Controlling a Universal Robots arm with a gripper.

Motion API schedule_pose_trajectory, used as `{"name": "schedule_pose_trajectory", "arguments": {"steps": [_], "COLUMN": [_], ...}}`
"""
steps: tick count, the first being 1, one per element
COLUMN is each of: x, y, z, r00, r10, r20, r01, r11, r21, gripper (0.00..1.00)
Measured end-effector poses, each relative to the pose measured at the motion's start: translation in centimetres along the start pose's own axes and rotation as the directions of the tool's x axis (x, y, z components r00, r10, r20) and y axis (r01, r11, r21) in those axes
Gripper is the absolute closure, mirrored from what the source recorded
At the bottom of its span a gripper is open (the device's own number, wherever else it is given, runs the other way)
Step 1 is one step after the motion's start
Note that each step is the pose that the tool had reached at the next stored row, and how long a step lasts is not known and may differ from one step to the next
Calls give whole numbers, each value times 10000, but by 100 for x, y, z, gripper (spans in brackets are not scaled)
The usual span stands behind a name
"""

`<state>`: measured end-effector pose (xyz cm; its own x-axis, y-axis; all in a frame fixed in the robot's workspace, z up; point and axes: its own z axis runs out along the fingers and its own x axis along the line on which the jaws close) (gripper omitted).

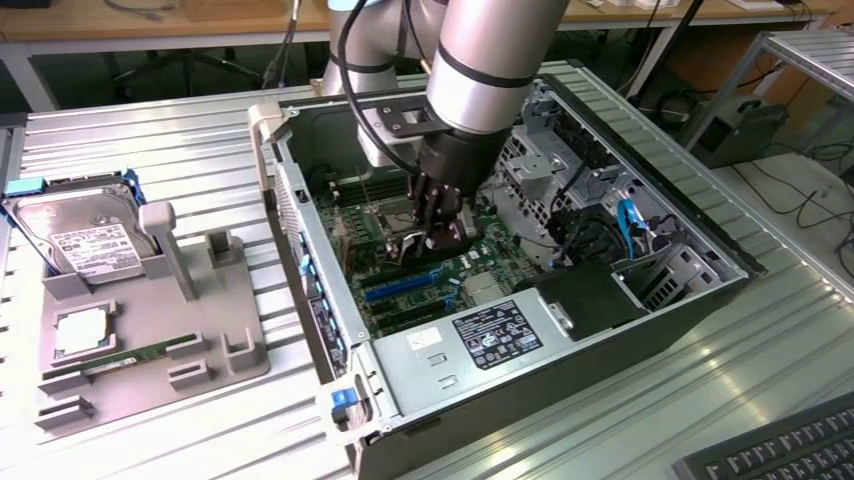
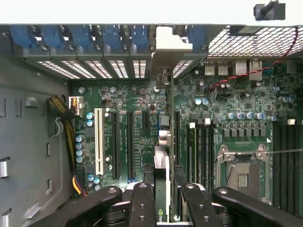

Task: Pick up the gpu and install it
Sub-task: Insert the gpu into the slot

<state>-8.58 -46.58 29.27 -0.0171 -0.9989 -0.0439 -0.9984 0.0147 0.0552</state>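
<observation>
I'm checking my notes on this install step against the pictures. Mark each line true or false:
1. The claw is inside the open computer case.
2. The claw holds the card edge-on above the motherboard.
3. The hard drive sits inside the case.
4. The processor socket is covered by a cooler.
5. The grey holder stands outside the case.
1. True: the claw is down inside the computer case.
2. True: the graphics card stands edge-on between the fingers, over the motherboard.
3. False: the hard drive lies on the table outside, at the exterior view's left.
4. False: the processor socket is bare.
5. True: the grey holder stands beside the case.
</observation>
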Motion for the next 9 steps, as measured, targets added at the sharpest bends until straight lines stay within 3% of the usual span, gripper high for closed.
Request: {"name": "schedule_pose_trajectory", "arguments": {"steps": [5, 9], "x": [5, 9], "y": [56, 53], "z": [92, 173], "r00": [10000, 10000], "r10": [-2, -3], "r20": [-1, 0], "r01": [2, 3], "r11": [10000, 10000], "r21": [10, 29], "gripper": [74, 74]}}
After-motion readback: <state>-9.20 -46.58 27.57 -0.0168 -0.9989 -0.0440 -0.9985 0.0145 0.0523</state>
